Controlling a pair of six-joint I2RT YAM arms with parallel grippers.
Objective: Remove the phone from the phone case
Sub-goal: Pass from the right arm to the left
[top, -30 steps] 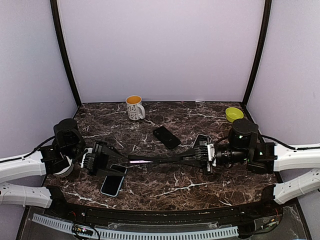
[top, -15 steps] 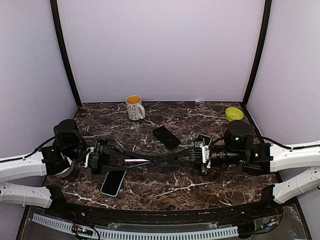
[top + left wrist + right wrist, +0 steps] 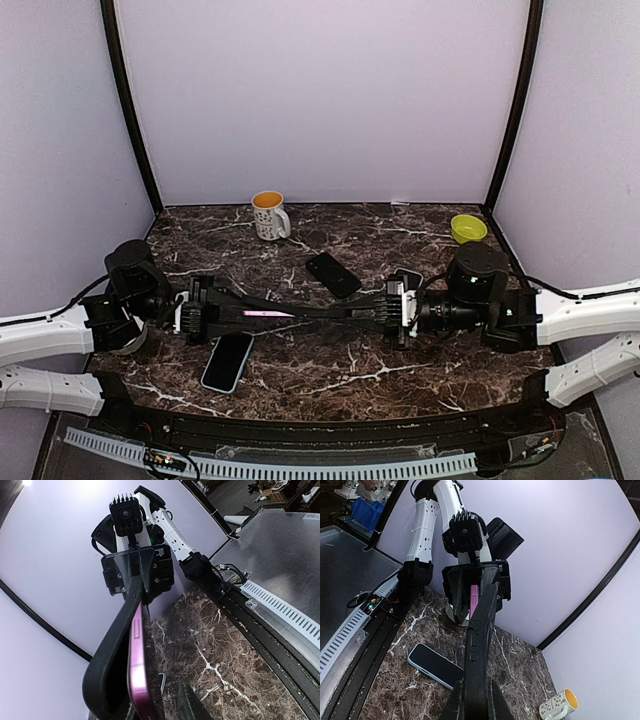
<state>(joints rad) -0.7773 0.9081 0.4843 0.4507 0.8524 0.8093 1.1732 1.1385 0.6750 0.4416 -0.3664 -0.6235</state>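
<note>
A black phone case (image 3: 310, 313) hangs level above the table between both arms, with the purple phone (image 3: 265, 313) showing along its left half. My right gripper (image 3: 385, 312) is shut on the case's right end; its fingers (image 3: 456, 702) pinch the case (image 3: 479, 645). My left gripper (image 3: 222, 312) stands round the left end. In the left wrist view the purple phone (image 3: 137, 675) lies against the case (image 3: 112, 650), peeled slightly from it. One dark finger (image 3: 191, 706) stands apart from the phone; the other finger is hidden behind the case.
A blue-edged phone (image 3: 227, 362) lies on the marble under the left gripper. A black phone (image 3: 333, 274) lies mid-table and another phone (image 3: 408, 276) sits by the right arm. A white mug (image 3: 268, 214) stands at the back left, a yellow-green bowl (image 3: 467, 228) at the back right.
The left gripper kept its height above the blue-edged phone and its jaws narrowed around the case's end. The right gripper slid left. The case now hangs more level.
</note>
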